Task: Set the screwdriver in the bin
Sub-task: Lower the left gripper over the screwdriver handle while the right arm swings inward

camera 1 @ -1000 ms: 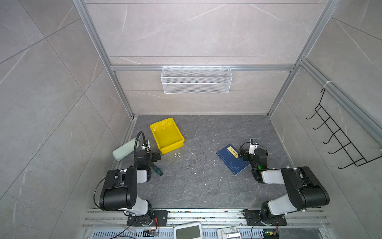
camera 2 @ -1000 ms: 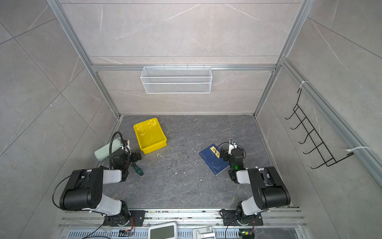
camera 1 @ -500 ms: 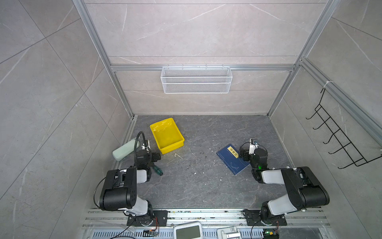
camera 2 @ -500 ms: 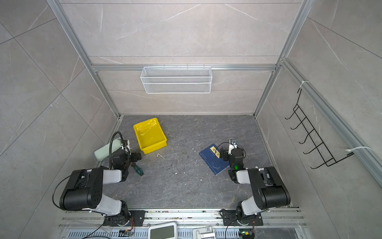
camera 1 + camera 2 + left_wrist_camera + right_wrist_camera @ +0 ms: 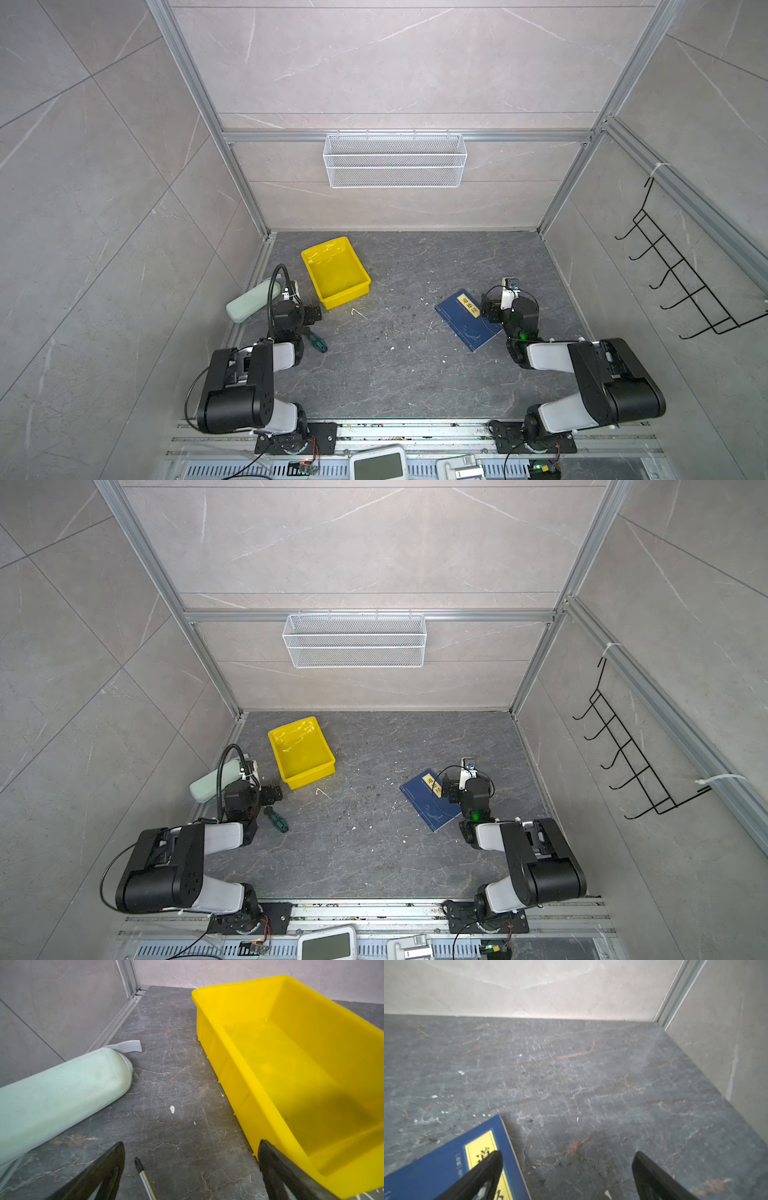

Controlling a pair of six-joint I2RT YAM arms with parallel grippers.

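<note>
- Both top views: the screwdriver (image 5: 316,338) lies on the floor (image 5: 395,374), lower left of centre, just below the yellow bin (image 5: 348,296) and not in it. Over its shaft end hangs the left gripper (image 5: 312,314), spread wide, holding nothing.
- Left wrist: shaft tip shows between the open jaws, with the bin just beside them.
- Right wrist: the right gripper (image 5: 566,1174) is open and empty, beside a blue book (image 5: 436,1167).
- Step, as judged: the start, before any reach. Next, it should lower, close on the screwdriver and lift it over the rim.
</note>
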